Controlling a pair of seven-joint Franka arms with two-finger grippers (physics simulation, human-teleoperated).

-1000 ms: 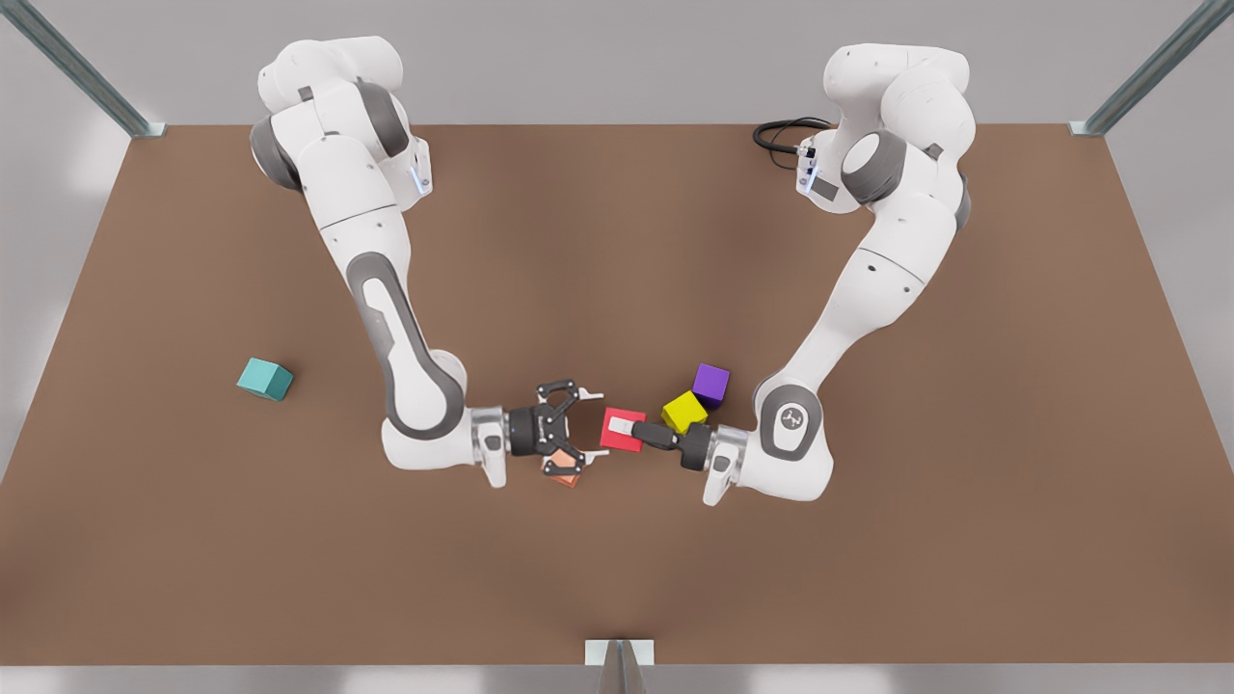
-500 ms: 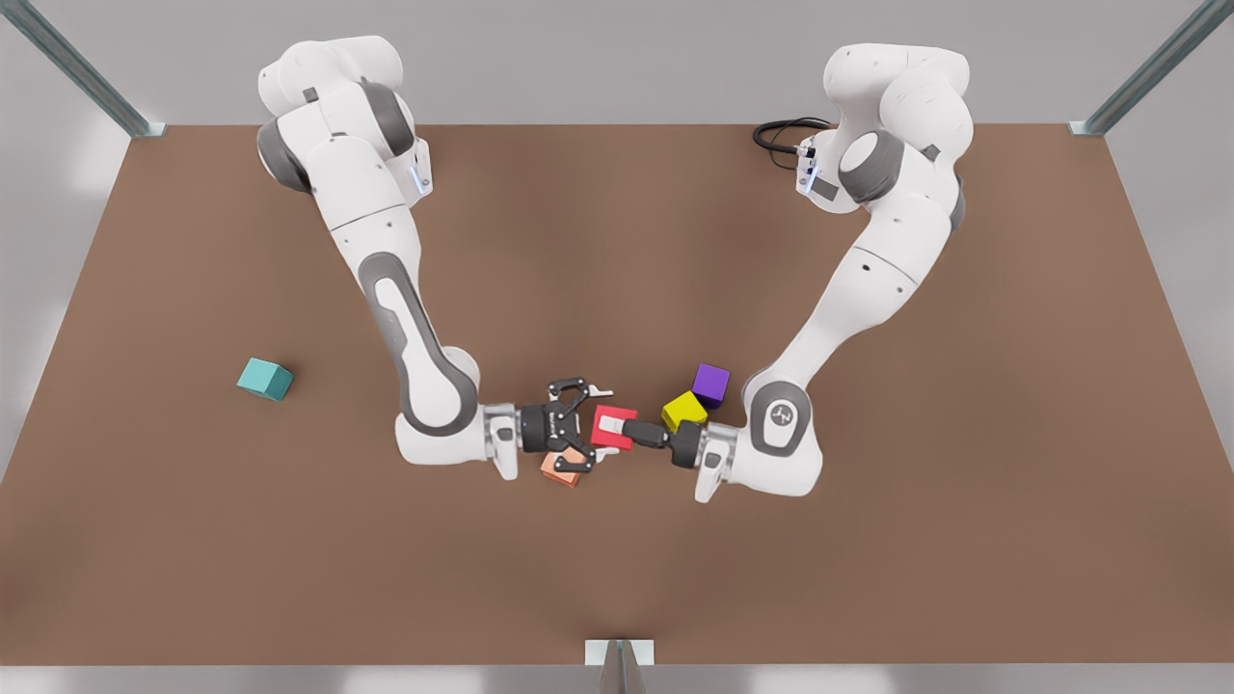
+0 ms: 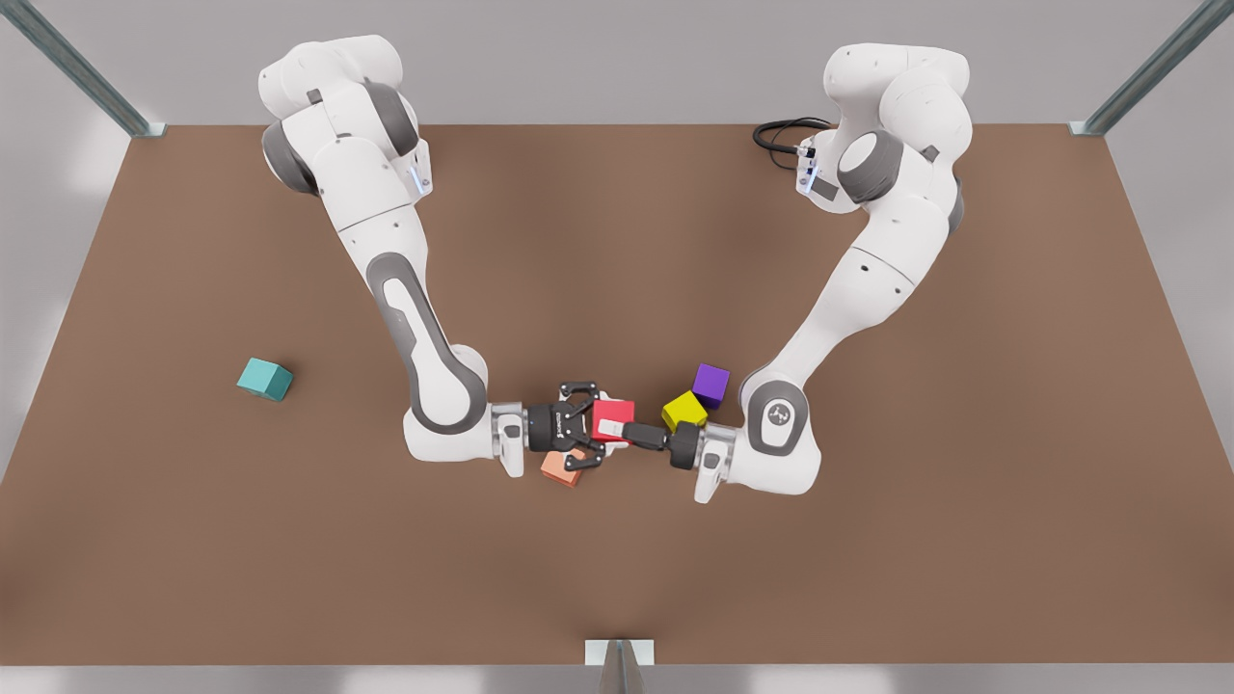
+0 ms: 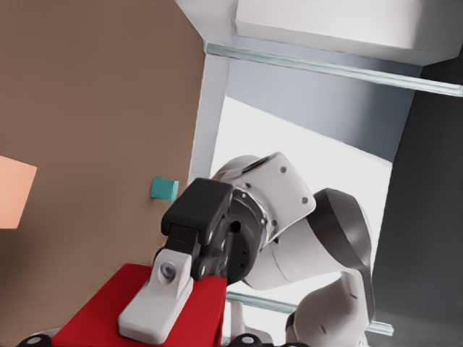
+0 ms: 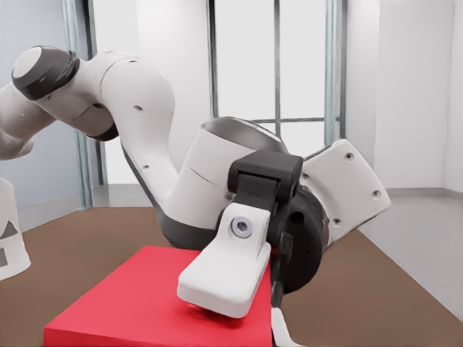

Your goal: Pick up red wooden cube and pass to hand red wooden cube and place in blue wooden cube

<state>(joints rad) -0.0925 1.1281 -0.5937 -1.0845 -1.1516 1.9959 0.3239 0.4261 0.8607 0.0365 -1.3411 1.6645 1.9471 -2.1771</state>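
The red wooden cube (image 3: 619,412) (image 4: 94,318) (image 5: 137,303) is held above the table in front of the middle. My left gripper (image 3: 611,426), on the arm at the front view's right, is shut on it from above and below; its upper finger (image 5: 224,275) lies on the cube's top. My right gripper (image 3: 598,426), on the arm at the front view's left, is open, with one finger on each side of the cube; one of its pads (image 4: 155,303) lies along a side face. The blue wooden cube (image 3: 264,379) (image 4: 164,189), teal, sits far off at the front view's left.
A salmon cube (image 3: 561,469) (image 4: 14,202) lies on the brown table (image 3: 617,241) right under my right gripper. A yellow cube (image 3: 684,412) and a purple cube (image 3: 710,385) sit just behind my left wrist. A black cable (image 3: 781,130) coils at the back.
My right gripper has slid toward the front view's right until its open fingers straddle the red cube. My left gripper has carried the cube slightly toward the front view's left.
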